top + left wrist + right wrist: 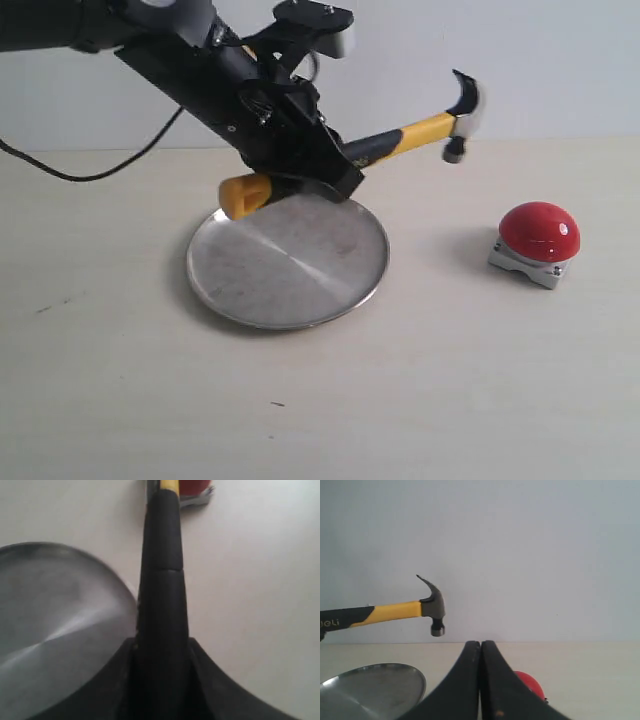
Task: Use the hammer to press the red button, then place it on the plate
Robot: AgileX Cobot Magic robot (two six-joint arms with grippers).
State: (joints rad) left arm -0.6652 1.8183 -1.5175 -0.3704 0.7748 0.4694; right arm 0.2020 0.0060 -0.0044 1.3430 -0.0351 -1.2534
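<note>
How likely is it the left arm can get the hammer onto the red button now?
Probably yes: the left gripper holds the hammer aloft, head short of the red button, with nothing standing between them.

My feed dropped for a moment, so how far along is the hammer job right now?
Done: the left claw grips the hammer by its handle, lifted off the table. In hand: it hangs over the plate, head toward the red button but short of it. Left: apparently the press, then laying the hammer on the plate.
</note>
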